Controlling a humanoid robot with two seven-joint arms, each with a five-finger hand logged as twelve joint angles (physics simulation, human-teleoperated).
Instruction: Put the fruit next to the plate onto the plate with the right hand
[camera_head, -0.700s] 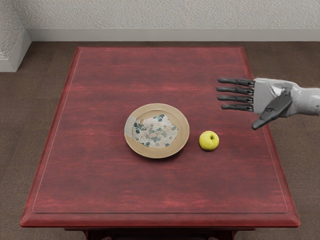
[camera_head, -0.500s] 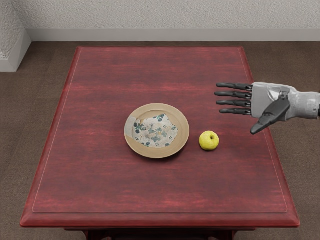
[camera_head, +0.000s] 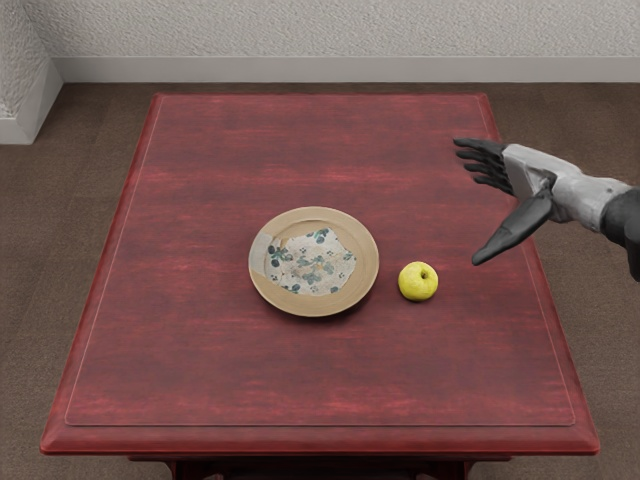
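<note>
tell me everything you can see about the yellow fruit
The fruit is a round yellow-green apple with a dark dimple at the top, smooth and slightly glossy. It sits upright on the red table, just right of the plate with a gap between them. Only the table touches it; the open right hand hovers up and to its right.

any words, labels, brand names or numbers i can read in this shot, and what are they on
No readable text anywhere in this view.
The plate carries only a green leaf pattern, no lettering.
The yellow-green apple, the right hand and the red table bear no marks, labels or numbers.
</note>
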